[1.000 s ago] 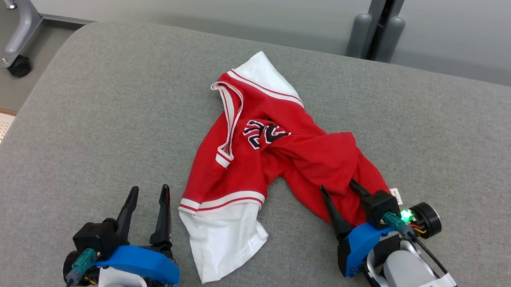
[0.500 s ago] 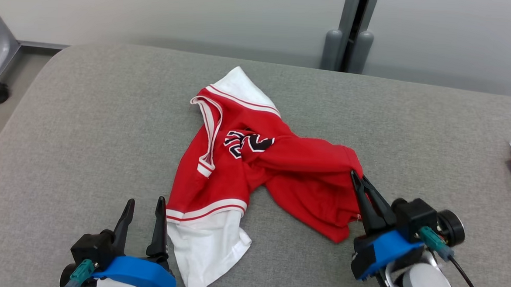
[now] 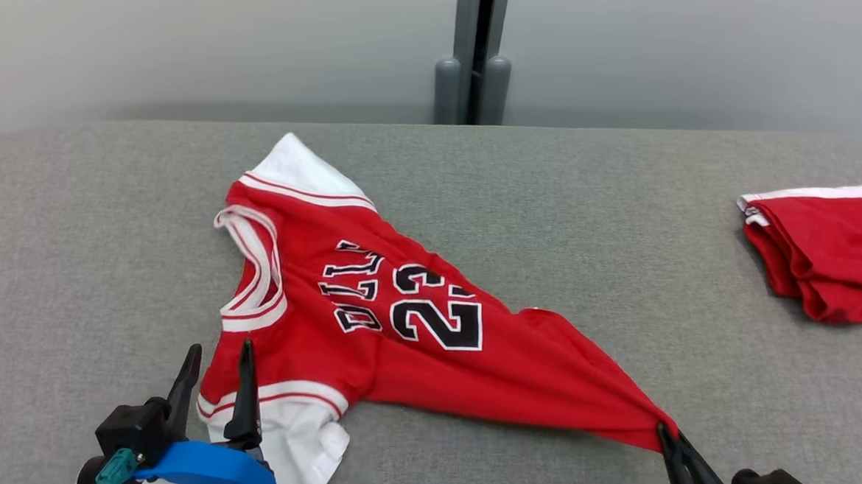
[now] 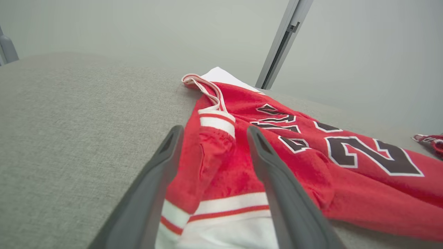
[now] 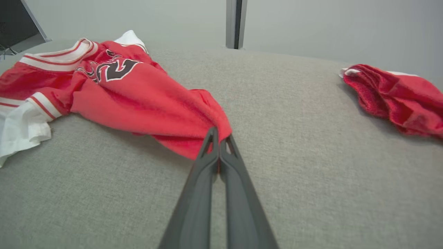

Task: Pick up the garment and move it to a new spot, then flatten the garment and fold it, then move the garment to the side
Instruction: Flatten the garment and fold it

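The red garment (image 3: 425, 345) lies half-spread on the grey desk (image 3: 551, 204), one corner pinched in the closed right tool (image 3: 666, 431). The left tool (image 3: 220, 350) gapes empty over its near edge. That thin pinch may slip if dragging bunches the cloth.

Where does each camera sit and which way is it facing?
Head view: on the head, facing forward and down at the grey table and red 23 jersey; left pincer open lower left, right pincer shut on the jersey lower right.
Left wrist view: low over the table, facing along its open fingers across the jersey.
Right wrist view: low, facing along its shut fingers at the pinched cloth.
Shared: head and right wrist views both show the folded red garment.
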Available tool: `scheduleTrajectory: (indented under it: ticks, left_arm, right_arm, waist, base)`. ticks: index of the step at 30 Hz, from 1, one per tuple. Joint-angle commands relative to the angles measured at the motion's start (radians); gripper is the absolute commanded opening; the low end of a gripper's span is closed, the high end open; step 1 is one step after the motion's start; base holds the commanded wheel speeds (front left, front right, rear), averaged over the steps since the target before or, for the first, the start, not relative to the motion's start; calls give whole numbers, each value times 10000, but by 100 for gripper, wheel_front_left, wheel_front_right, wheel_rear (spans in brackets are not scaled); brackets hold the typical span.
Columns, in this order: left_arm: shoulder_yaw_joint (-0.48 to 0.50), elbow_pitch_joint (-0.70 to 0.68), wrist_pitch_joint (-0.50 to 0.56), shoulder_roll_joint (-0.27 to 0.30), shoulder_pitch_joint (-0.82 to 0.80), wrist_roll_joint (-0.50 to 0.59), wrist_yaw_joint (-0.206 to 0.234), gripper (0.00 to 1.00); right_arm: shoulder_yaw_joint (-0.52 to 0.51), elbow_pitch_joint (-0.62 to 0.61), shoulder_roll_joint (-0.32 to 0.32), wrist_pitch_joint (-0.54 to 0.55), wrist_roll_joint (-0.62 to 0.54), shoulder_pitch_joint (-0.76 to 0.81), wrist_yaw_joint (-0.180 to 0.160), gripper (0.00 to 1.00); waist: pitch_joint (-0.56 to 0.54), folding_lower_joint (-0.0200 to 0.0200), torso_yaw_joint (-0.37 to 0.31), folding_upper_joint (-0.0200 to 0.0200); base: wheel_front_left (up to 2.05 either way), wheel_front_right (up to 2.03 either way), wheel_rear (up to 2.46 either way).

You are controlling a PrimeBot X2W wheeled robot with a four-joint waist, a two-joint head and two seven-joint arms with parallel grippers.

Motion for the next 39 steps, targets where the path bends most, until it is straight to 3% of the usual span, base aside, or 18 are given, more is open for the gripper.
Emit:
scheduleTrajectory:
  ticks: [1,5,6,8,12,19,27,39]
  left_arm:
    - [27,-35,-28,66,-30,85,-49,100]
    - [10,3,-28,71,-141,171,-82,100]
    - [-9,25,-28,67,-179,172,-86,100]
    - [-37,43,-28,60,-218,186,-117,100]
    - [-16,96,-28,50,-157,207,-134,100]
    - [96,96,-28,22,-155,225,-157,100]
    - [-57,154,-26,-32,-550,143,-193,100]
    - [19,195,-28,-79,-636,-6,-176,100]
  right_arm:
    - [-189,-41,-73,54,-99,224,-3,0]
    - [-582,657,-13,43,-129,412,-3,3]
    - [-658,890,6,3,-89,410,-3,25]
    - [-733,1331,45,-67,-24,403,-3,100]
    - [-1108,1719,13,-263,69,194,-3,100]
    - [-1621,995,-483,-249,433,-894,-1,100]
    - [277,2694,-1802,1292,949,-3558,-1,100]
    - [3121,5121,-2824,2438,2231,-5332,-1,100]
  waist:
    - [-69,0,-221,-1]
    - [-55,0,-436,-1]
    - [-51,0,-448,-1]
    - [-45,0,-448,-1]
    - [-33,0,-369,-1]
    - [14,0,-58,-1]
    - [476,0,764,-1]
    - [711,0,1602,-1]
  base:
    - [0,0,0]
    - [0,0,0]
    - [0,0,0]
    - [0,0,0]
    - [0,0,0]
    - [0,0,0]
    - [0,0,0]
    - [0,0,0]
